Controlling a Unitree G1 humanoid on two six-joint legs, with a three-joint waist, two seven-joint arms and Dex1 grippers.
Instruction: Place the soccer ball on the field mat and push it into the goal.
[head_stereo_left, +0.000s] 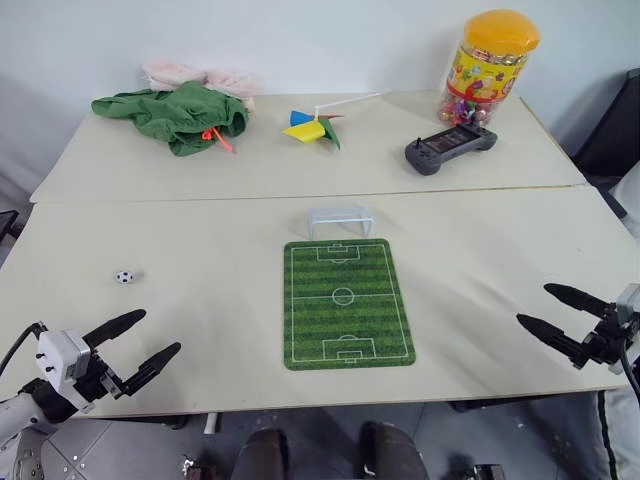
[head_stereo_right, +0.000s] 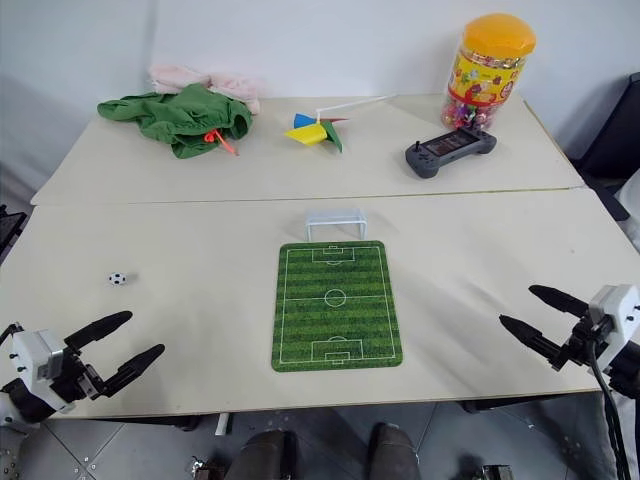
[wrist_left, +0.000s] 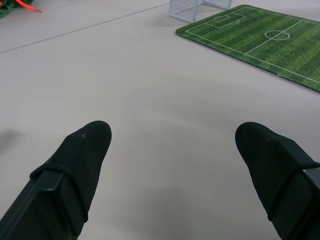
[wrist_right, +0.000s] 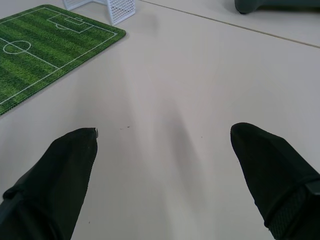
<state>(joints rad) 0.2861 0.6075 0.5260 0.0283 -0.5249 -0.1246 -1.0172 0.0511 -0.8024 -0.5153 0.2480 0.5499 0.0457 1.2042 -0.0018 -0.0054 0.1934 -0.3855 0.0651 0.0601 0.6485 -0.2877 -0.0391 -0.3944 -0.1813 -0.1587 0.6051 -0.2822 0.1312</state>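
Pale beige and broad, the desk (head_stereo_left: 200, 300) runs up to a plain light wall, with a seam across it just beyond the goal. At its middle lies the field mat (head_stereo_left: 347, 303), flat, green-striped with white pitch lines, its long side running away from the robot. The goal (head_stereo_left: 340, 221), a low translucent whitish frame, stands at the mat's far short edge, just beside it or touching; its mouth faces back over the mat.

The soccer ball (head_stereo_left: 124, 277) sits on the bare desk well to the left of the mat, level with the mat's far half and not on it. Nothing touches it.

The left hand (head_stereo_left: 140, 343) hovers at the near left corner of the desk, well left of the mat and nearer the robot than the ball. Its two black fingers (wrist_left: 75, 165) are spread wide apart with only bare desk between them, pointing toward the mat. The right hand (head_stereo_left: 548, 311) hovers over the desk's near right edge, well right of the mat, fingers (wrist_right: 65, 170) likewise spread wide and holding nothing, aimed toward the mat.

Beyond the goal, on the far part of the desk, lies a crumpled green cloth (head_stereo_left: 180, 115) to the mat's far left with a pink cloth (head_stereo_left: 190, 72) behind it, a colourful pinwheel (head_stereo_left: 318, 126) straight past the goal, a dark game controller (head_stereo_left: 450, 149) to the far right, and a candy jar (head_stereo_left: 485, 68) with an orange lid behind the controller.
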